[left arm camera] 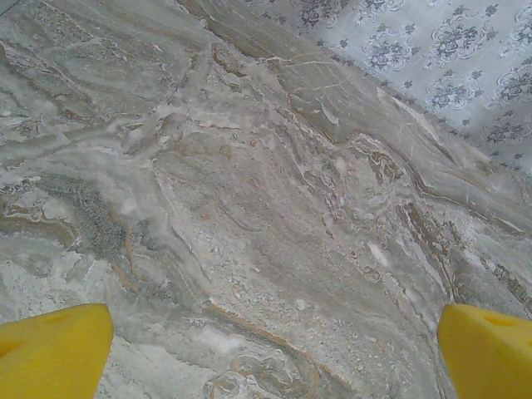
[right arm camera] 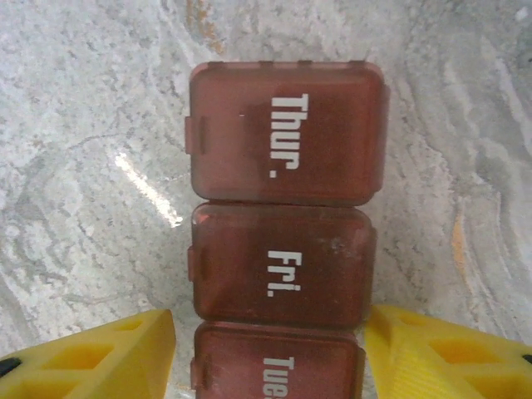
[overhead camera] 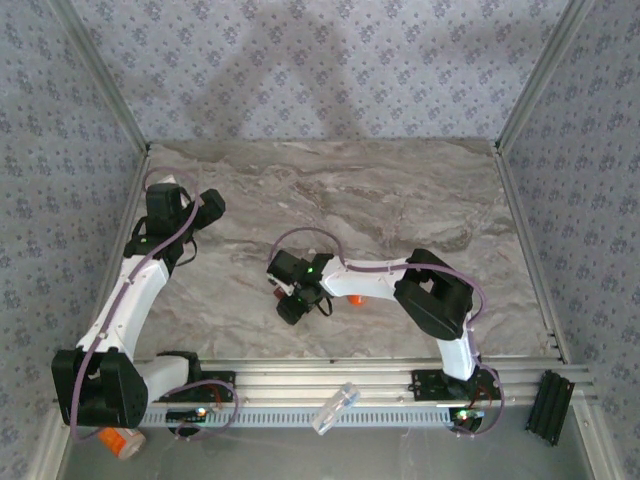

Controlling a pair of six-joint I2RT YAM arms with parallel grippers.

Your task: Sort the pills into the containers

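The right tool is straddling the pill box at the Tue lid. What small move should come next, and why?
Probably close the right tool on the red-brown pill organizer. Its yellow fingers flank the Tue compartment, a slim gap showing at one side, so nothing is gripped yet. The visible lids look shut, so the box likely needs steadying before one is opened.

**Legible Markings**

White day labels are printed on the red-brown pill box [right arm camera: 283, 208]. "Thur." is read on the top lid [right arm camera: 287, 133], "Fri." on the middle lid [right arm camera: 283, 266], and a cut-off "Tue" on the bottom lid [right arm camera: 278, 364].
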